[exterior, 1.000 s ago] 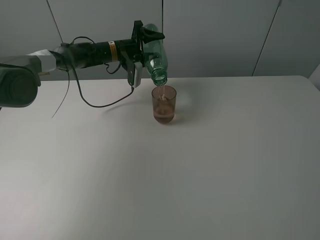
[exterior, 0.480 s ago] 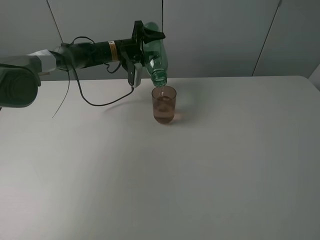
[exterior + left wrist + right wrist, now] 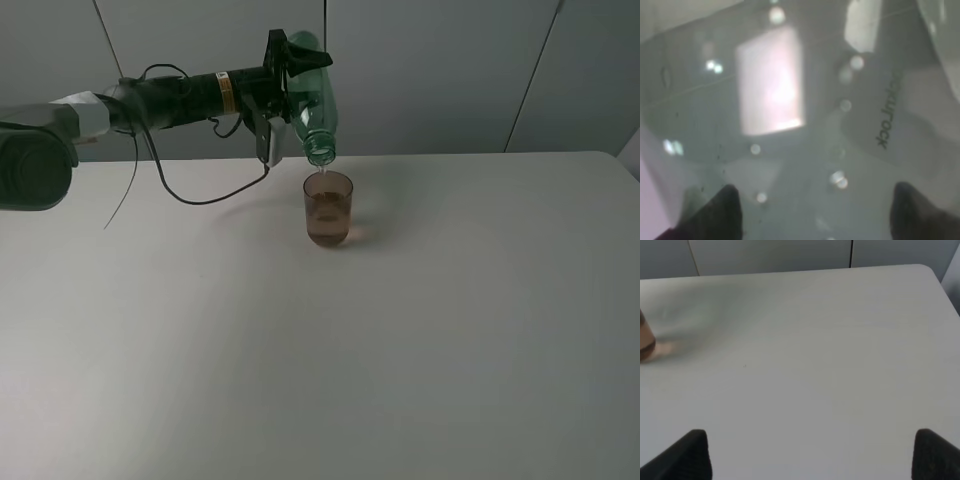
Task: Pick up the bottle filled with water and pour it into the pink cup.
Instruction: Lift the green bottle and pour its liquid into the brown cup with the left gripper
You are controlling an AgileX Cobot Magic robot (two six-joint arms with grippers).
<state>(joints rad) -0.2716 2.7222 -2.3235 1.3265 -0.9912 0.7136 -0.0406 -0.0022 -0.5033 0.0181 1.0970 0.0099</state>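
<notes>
Pouring: pinching the tall transparent green-tinted bottle point(image 3: 314, 98) in the left jaws, mouth tipping down beyond them, just above the small translucent brownish-pink cup point(image 3: 328, 210). Idling with right jaws spread, empty. Next: likely tipping back up off the cup.

My gripper point(image 3: 812, 459) hangs over the white counter point(image 3: 805, 370), its two dark fingertips point(image 3: 690, 455) spread wide with plain tabletop between them. The counter's far edge runs along grey wall panels point(image 3: 765, 255) and ends in a rounded corner point(image 3: 932, 271). Only a sliver of the pink cup point(image 3: 644, 337) shows at the border of my view. It stands short of that far edge, well apart from the rounded corner. A faint pinkish glow point(image 3: 666, 348) lies on the surface just beside it.
</notes>
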